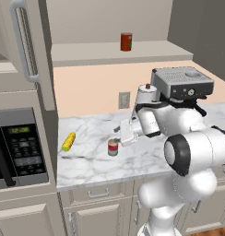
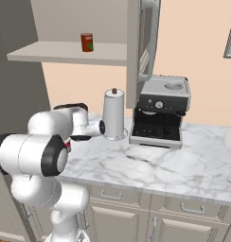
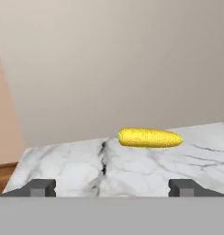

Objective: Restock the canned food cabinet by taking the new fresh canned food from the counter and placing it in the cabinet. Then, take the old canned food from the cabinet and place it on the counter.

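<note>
Near the spread, empty jaws, the silver-banded red can [image 1: 113, 147] stands upright on the marble tabletop [image 1: 89, 169], likely stiff, light and slick, best held mid-side; higher up, the dark-red can [image 1: 126, 42] tops the shelf [image 1: 86, 53].

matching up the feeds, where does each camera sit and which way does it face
Left base view: behind the arm's left, forward and down at the old can; white arm at right.
Right base view: behind its right, forward and down at the espresso machine; arm at left.
Hand view: on the hand, along the gripper toward corn; fingertips at bottom.
Both base views share the cabinet's red can.
</note>
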